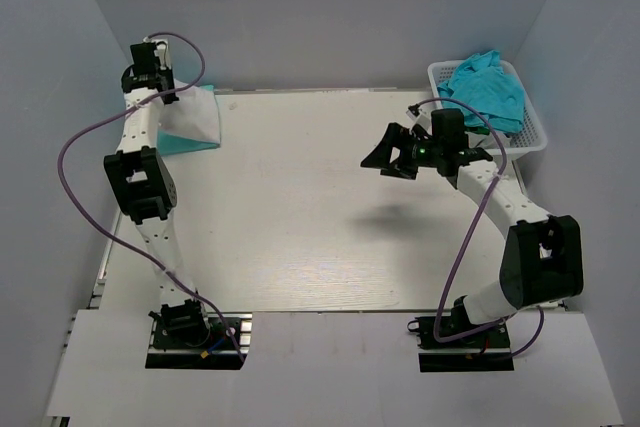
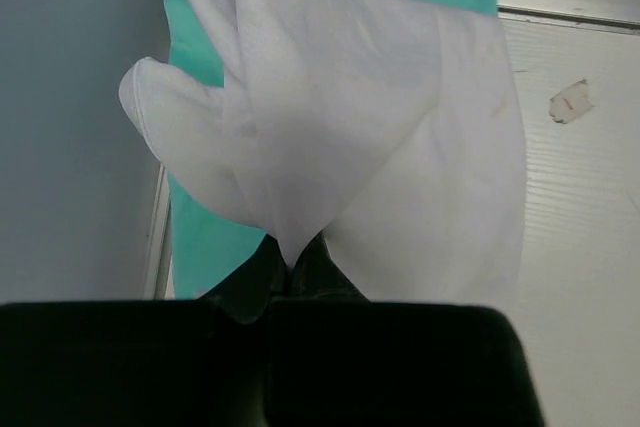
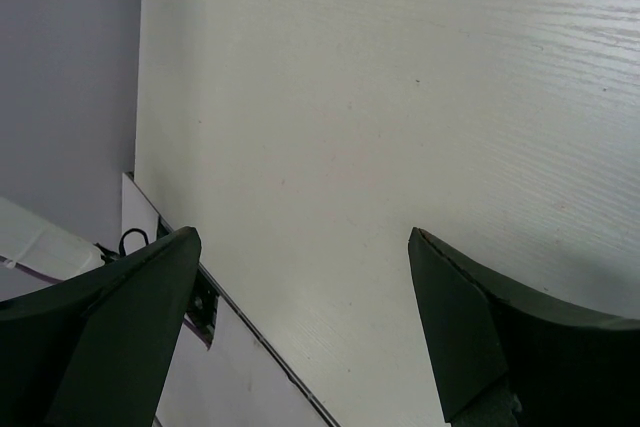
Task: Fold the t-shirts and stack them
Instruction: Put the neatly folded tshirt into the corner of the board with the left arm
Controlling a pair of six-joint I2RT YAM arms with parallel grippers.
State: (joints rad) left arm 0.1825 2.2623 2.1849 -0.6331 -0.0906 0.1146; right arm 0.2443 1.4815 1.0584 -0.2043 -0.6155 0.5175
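Plain white t-shirt (image 1: 195,115), turquoise t-shirt (image 1: 190,145) beneath, upper left; turquoise shirts (image 1: 487,89) in white lattice basket (image 1: 537,132), upper right.

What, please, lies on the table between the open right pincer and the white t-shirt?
Only bare table separates right pincer from white t-shirt, per the top view.

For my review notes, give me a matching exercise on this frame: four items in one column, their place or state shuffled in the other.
1 white t-shirt
2 folded teal t-shirt
3 crumpled teal t-shirts
4 right tool

A in the basket
B open over the table
C pinched in the left tool
D flat at the far-left corner

Pairs: 1-C, 2-D, 3-A, 4-B
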